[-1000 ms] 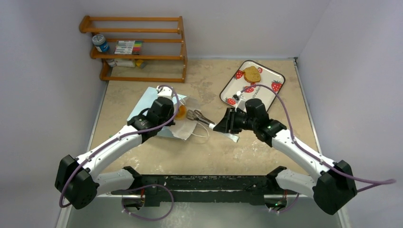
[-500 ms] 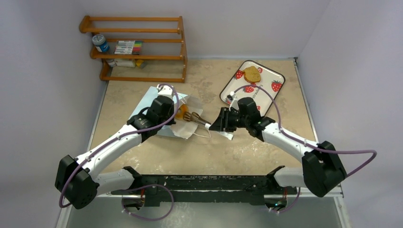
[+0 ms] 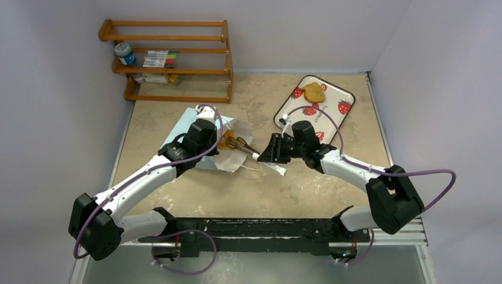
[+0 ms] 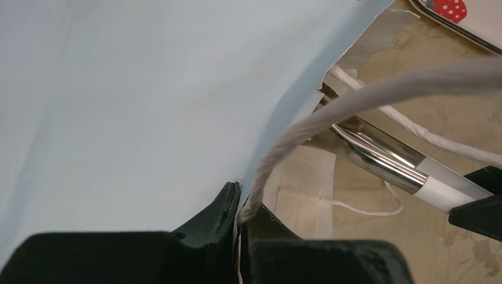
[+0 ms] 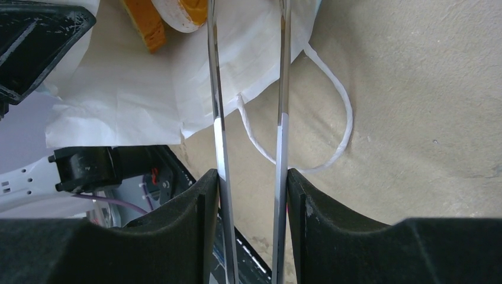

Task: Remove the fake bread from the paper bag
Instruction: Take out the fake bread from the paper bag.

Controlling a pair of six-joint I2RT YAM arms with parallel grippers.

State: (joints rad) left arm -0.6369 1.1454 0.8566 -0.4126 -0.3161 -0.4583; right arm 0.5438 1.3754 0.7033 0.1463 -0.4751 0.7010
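Observation:
The light blue paper bag (image 3: 182, 126) lies on its side left of centre, its white inside (image 5: 118, 100) open toward the right arm. My left gripper (image 3: 207, 130) is shut on the bag's upper edge and white cord handle (image 4: 308, 121), holding the mouth up. My right gripper (image 5: 251, 177) holds a pair of metal tongs (image 5: 214, 89), whose open tips reach into the bag's mouth. Just inside lie fake bread pieces: an orange-tan piece (image 5: 148, 23) and a pale roll with orange centre (image 5: 184, 10). One golden toast slice (image 3: 314, 92) rests on the tray.
The white strawberry-print tray (image 3: 329, 99) sits at the back right, behind my right wrist. A wooden rack (image 3: 171, 59) with a jar and markers stands at the back left. The bag's lower cord handle (image 5: 340, 118) loops loose on the table.
My right arm has come down a little and carried the tongs' tips further into the bag's mouth. The left gripper has kept its hold on the bag.

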